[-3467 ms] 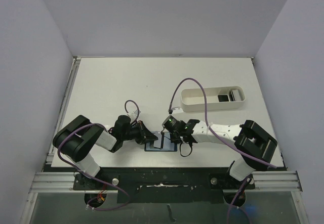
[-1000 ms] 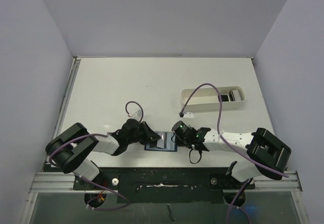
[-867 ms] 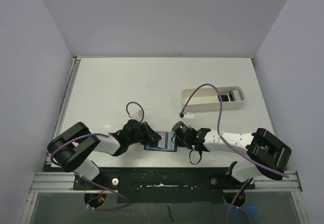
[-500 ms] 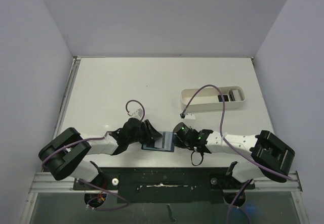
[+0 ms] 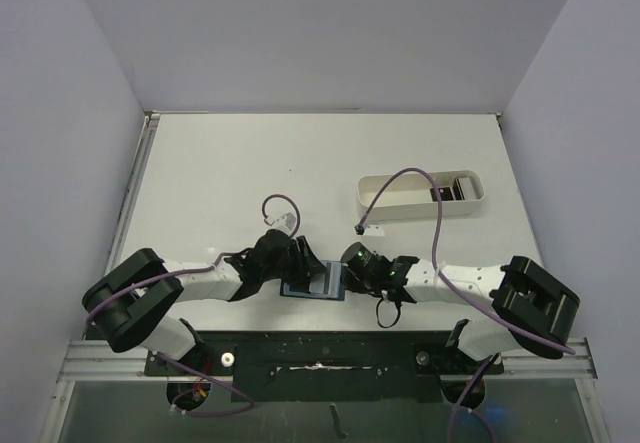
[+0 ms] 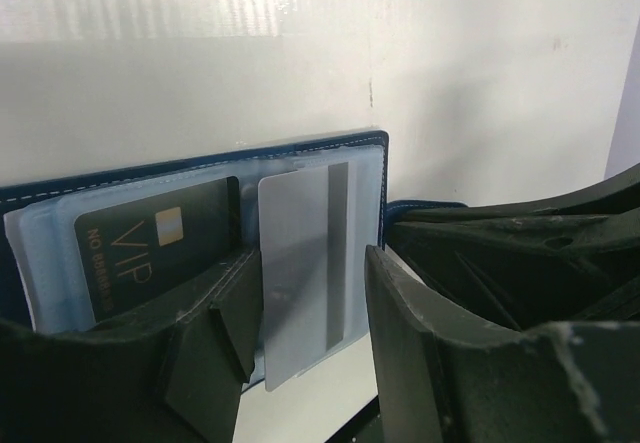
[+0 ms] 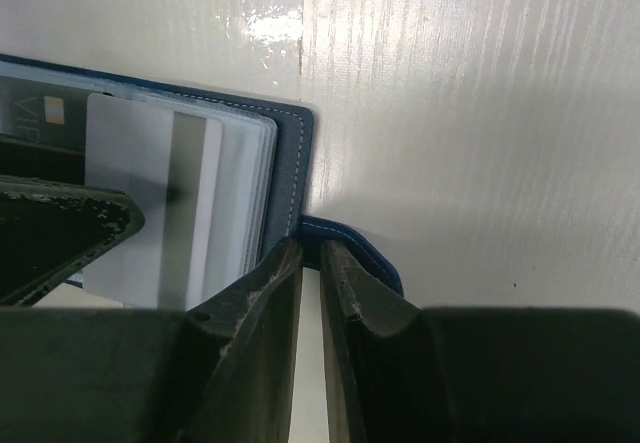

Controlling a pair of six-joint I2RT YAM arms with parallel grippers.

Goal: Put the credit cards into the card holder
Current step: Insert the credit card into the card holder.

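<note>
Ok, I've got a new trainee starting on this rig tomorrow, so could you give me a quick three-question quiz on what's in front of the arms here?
1. True or false: the card holder is open, with its slots showing.
2. Which word is printed on the dark card already sitting in a slot? A) VIP B) VISA C) GOLD
3. Fill in: further back, more dark cards lie in the long white ___.

Key: 1 true. 2 A. 3 tray.
</note>
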